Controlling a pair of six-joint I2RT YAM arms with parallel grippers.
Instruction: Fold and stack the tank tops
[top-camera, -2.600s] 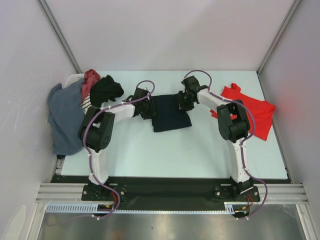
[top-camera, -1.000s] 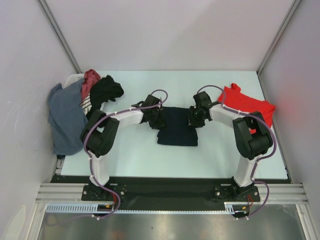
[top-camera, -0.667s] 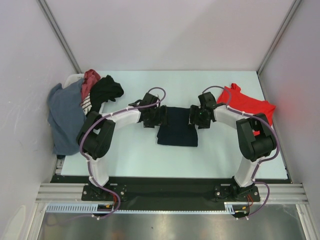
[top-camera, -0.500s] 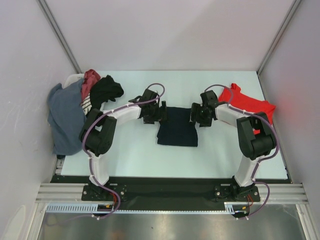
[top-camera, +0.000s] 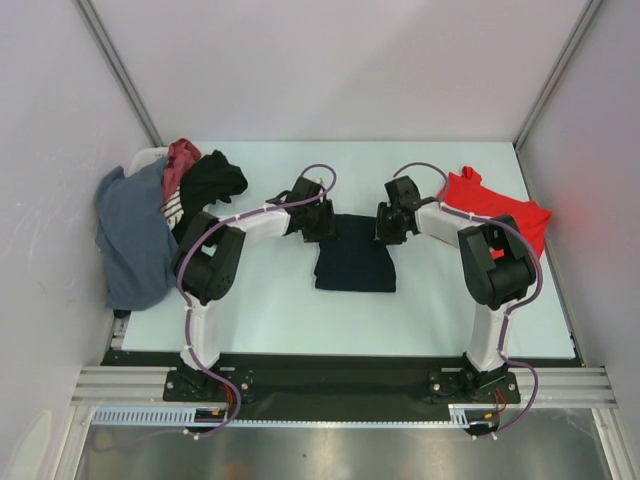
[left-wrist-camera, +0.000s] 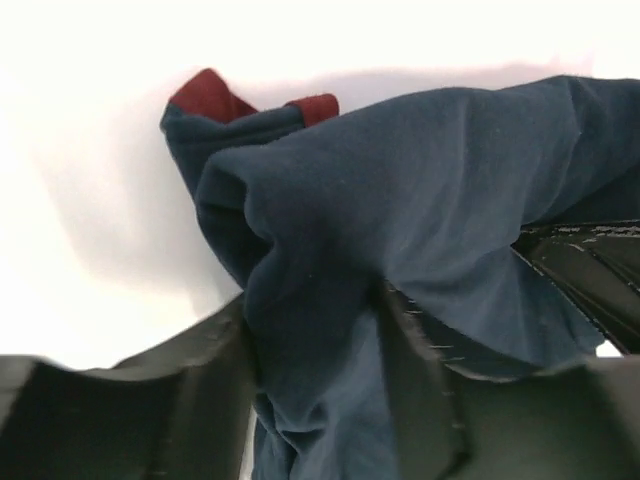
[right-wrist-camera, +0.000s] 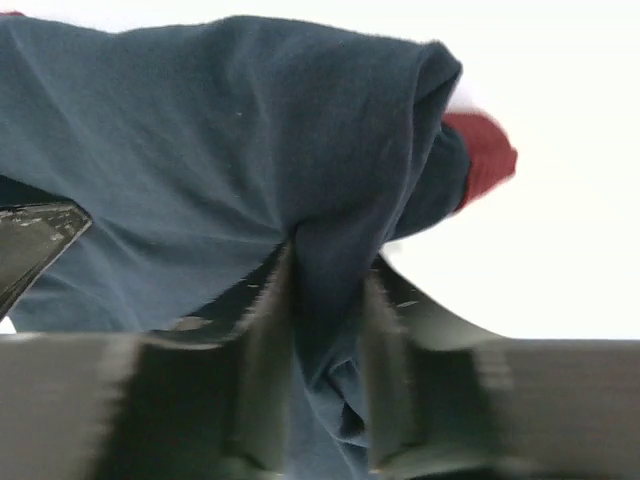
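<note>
**Left arm** (top-camera: 203, 300) and **right arm** (top-camera: 488, 318): white link shells alternated with bulky black joint housings. A thin grey-purple cable (top-camera: 322, 168) ran outside each arm, looping free at the wrist. Black base plates (top-camera: 205, 384) stood at the table's near edge. Left gripper (top-camera: 323, 224) and right gripper (top-camera: 385, 227) were black, with matte, angular fingers (left-wrist-camera: 150, 420).

Tank tops, two — navy top (top-camera: 355, 265), red top (top-camera: 478, 192)

Left arm (top-camera: 205, 265) up from base, elbow bent, forearm angled inward. Right arm (top-camera: 492, 262) mirrors it. Left gripper (top-camera: 322, 220) and right gripper (top-camera: 388, 222) low, facing each other, near but apart. Each gripper's fingers pinch bunched fold at own far corner of navy tank top (top-camera: 355, 265).
</note>
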